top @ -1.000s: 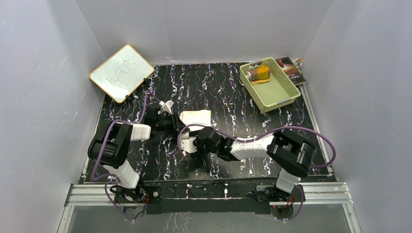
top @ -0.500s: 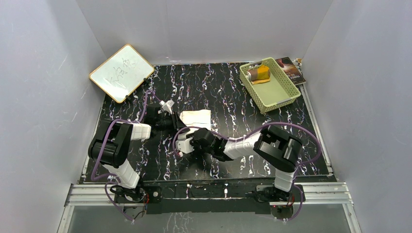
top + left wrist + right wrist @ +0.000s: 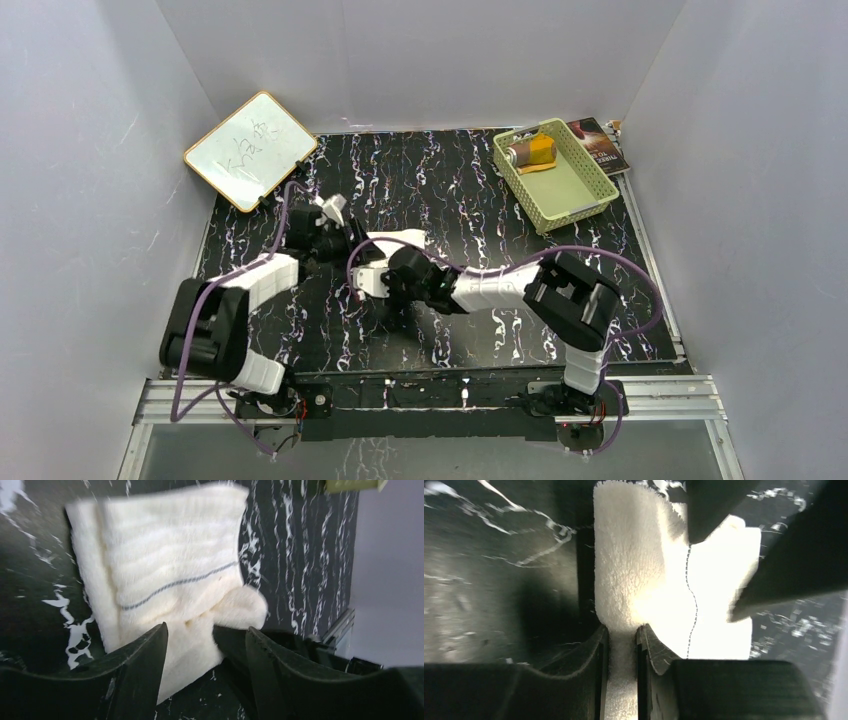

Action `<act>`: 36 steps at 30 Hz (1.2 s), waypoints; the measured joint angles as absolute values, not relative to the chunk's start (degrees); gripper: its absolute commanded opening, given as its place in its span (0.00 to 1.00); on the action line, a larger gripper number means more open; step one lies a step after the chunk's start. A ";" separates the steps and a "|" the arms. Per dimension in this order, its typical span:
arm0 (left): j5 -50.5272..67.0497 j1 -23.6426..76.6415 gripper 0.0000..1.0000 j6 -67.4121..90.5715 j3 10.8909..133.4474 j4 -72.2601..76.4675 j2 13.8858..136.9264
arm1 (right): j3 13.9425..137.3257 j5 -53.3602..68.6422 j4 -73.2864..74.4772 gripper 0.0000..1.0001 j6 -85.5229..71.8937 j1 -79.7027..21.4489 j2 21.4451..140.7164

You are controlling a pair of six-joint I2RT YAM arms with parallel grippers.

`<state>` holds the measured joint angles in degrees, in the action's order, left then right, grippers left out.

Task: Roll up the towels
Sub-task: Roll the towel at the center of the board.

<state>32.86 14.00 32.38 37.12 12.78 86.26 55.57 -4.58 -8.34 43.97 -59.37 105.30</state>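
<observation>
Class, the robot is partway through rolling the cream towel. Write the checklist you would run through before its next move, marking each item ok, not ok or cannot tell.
1. Pinch: the right gripper is closed on an edge of the cream towel: ok.
2. Release: the left gripper is open above the towel's near corner: ok.
3. Left fingers off the cloth: cannot tell.
4. Roll formed: not ok; the towel lies mostly flat, with one edge lifted.
5. Pinch takes one layer only: cannot tell.
6. The orange towel is rolled and in the green basket: ok.
</observation>
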 measured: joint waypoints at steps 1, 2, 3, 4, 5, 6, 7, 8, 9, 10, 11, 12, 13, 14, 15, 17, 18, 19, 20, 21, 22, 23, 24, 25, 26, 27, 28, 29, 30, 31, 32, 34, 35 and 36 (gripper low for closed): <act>31.75 13.52 0.60 32.18 37.71 10.66 83.81 | 56.77 -1.61 -6.09 0.00 41.78 -58.83 104.99; 30.87 12.93 0.60 32.03 38.30 9.02 81.69 | 57.76 1.34 -4.05 0.00 39.75 -58.24 104.73; 29.82 12.05 0.61 31.66 39.22 7.01 78.94 | 58.70 4.64 -2.02 0.00 37.69 -57.58 104.55; 29.02 11.40 0.61 31.22 40.05 5.48 76.49 | 59.59 7.84 -0.14 0.00 35.73 -56.75 104.49; 28.40 10.85 0.61 30.83 40.80 4.27 74.48 | 60.64 11.46 1.85 0.00 33.61 -55.72 104.49; 27.73 10.17 0.61 30.44 41.60 2.98 72.34 | 61.76 15.42 4.03 0.00 31.22 -54.70 104.51; 27.33 9.78 0.61 30.00 42.15 1.96 70.52 | 63.00 19.73 6.35 0.00 28.77 -53.39 104.68; 27.18 9.61 0.61 29.69 42.44 1.19 69.25 | 64.36 24.29 8.58 0.00 26.28 -51.81 105.16; 27.22 9.56 0.61 29.30 42.48 0.38 67.83 | 66.04 28.88 10.59 0.00 23.66 -50.13 106.10; 27.44 9.56 0.61 29.10 42.48 -0.38 67.02 | 67.37 32.21 12.01 0.00 21.74 -48.64 107.18; 27.83 9.56 0.61 28.86 42.30 -1.04 66.30 | 69.28 36.53 13.74 0.00 19.18 -46.81 108.92; 28.12 9.56 0.61 28.69 42.06 -1.61 65.80 | 71.02 40.12 15.16 0.00 17.08 -45.41 110.74; 28.71 9.56 0.61 28.56 41.63 -1.89 65.41 | 72.62 43.11 16.38 0.00 15.09 -44.05 112.57; 29.30 9.56 0.61 28.51 41.01 -1.91 65.04 | 74.17 45.74 17.65 0.00 13.23 -42.98 114.30; 29.91 9.56 0.60 28.53 40.16 -2.00 64.64 | 75.81 47.97 18.85 0.00 11.55 -42.26 116.01; 31.11 9.56 0.60 28.56 38.65 -2.37 64.01 | 79.20 51.00 21.58 0.00 8.27 -41.78 118.93; 31.68 9.56 0.59 28.60 37.98 -2.37 63.77 | 80.84 51.96 22.98 0.00 7.38 -41.80 120.18; 32.23 9.56 0.59 28.64 37.43 -2.26 63.61 | 83.46 53.10 24.88 0.00 6.35 -41.95 121.99; 32.88 9.56 0.58 28.84 36.80 -1.98 63.48 | 85.32 53.84 26.02 0.00 5.69 -42.06 123.33; 33.61 9.56 0.58 29.23 36.12 -1.48 63.44 | 87.35 54.61 27.20 0.00 4.95 -42.24 124.81; 34.28 9.56 0.57 29.67 35.40 -0.78 63.44 | 88.97 55.31 28.05 0.00 4.32 -42.35 126.04; 35.09 9.58 0.57 30.28 34.61 0.19 63.48 | 90.43 55.90 28.84 0.00 3.70 -42.37 127.15; 35.79 9.58 0.56 31.09 33.78 1.34 63.55 | 91.64 56.42 29.56 0.00 2.96 -42.37 128.16; 36.47 9.58 0.55 31.94 32.93 2.61 63.70 | 92.55 56.90 30.15 0.00 2.48 -42.37 128.99; 37.04 9.58 0.55 32.73 31.99 4.16 63.94 | 93.36 57.28 30.79 0.00 2.00 -42.37 129.69; 37.43 9.58 0.54 33.45 31.27 5.17 64.27 | 94.04 57.58 31.35 0.00 1.52 -42.35 130.30; 37.87 9.58 0.53 34.41 30.13 6.90 64.90 | 94.52 57.89 31.75 0.00 1.13 -42.28 130.74; 38.15 9.58 0.52 35.35 29.10 8.23 65.58 | 94.89 58.28 32.03 0.00 0.60 -42.15 131.20; 38.26 9.58 0.52 36.05 28.29 9.30 66.17 | 95.11 58.46 32.23 0.00 -0.03 -42.00 131.46; 38.37 9.58 0.51 36.91 27.22 10.79 66.92 | 95.13 58.46 32.34 0.00 -0.56 -41.91 131.55; 38.39 9.58 0.51 37.76 26.26 11.94 67.64 | 95.13 58.28 32.36 0.00 -1.10 -41.87 131.57; 38.35 9.58 0.51 39.57 24.23 14.52 69.25 | 95.15 57.87 32.36 0.00 -1.91 -41.89 131.59; 38.24 9.58 0.51 40.36 23.27 15.77 69.89 | 95.15 57.67 32.34 0.00 -2.33 -41.89 131.57; 38.04 9.58 0.51 41.19 22.37 17.06 70.37 | 95.15 57.45 32.34 0.00 -2.81 -41.87 131.57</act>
